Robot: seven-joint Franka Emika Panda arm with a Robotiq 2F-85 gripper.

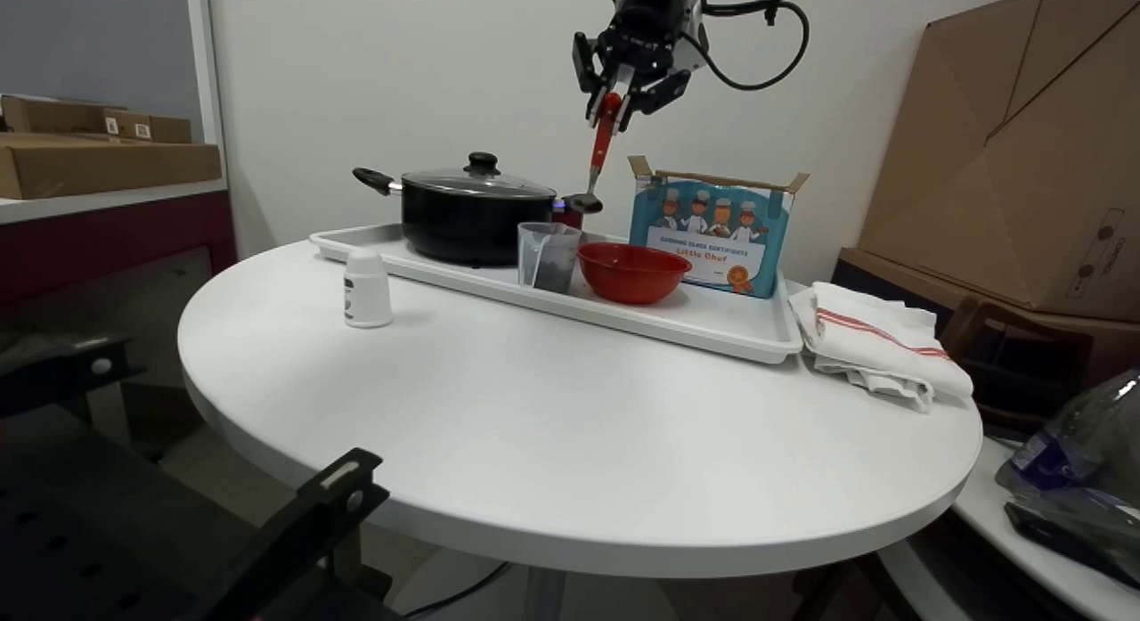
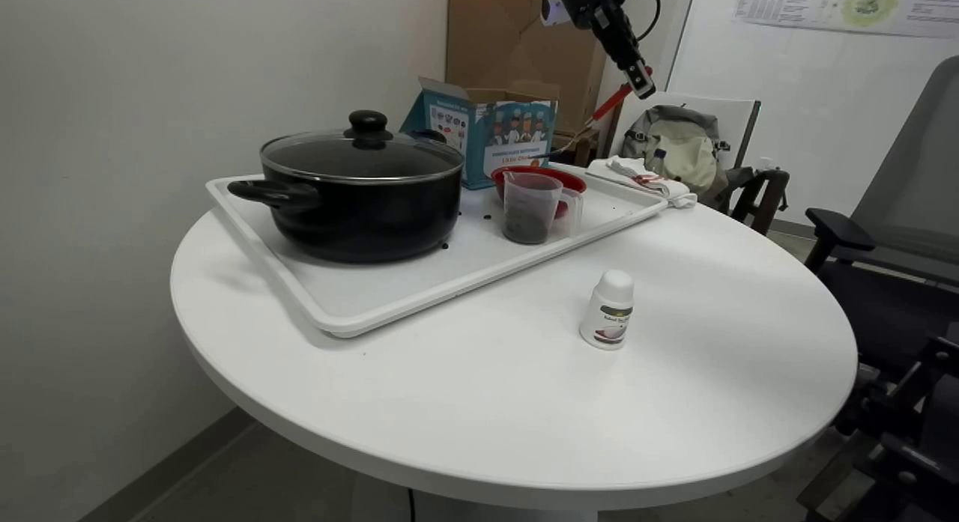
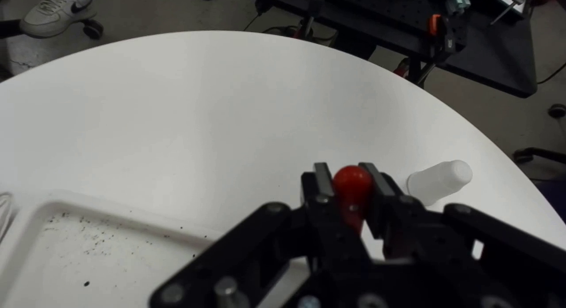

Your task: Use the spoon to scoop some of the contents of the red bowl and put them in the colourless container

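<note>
The black two-fingered gripper (image 1: 611, 113) has the thin, red-handled spoon (image 1: 598, 155) pinched near the handle's end, presumably so the head can dip while the fingers clear the rims. That head hangs in the air near the round, shallow, red bowl (image 1: 634, 278) and the clear plastic container (image 2: 533, 201) with a spout; whether it's loaded, I can't tell. Bowl and container stand side by side, likely for a short carry, and the white rectangular tray (image 2: 404, 286) beneath probably catches spills: dark specks (image 3: 86, 283) dot it. Dark material (image 2: 526, 228) already sits in the container.
</note>
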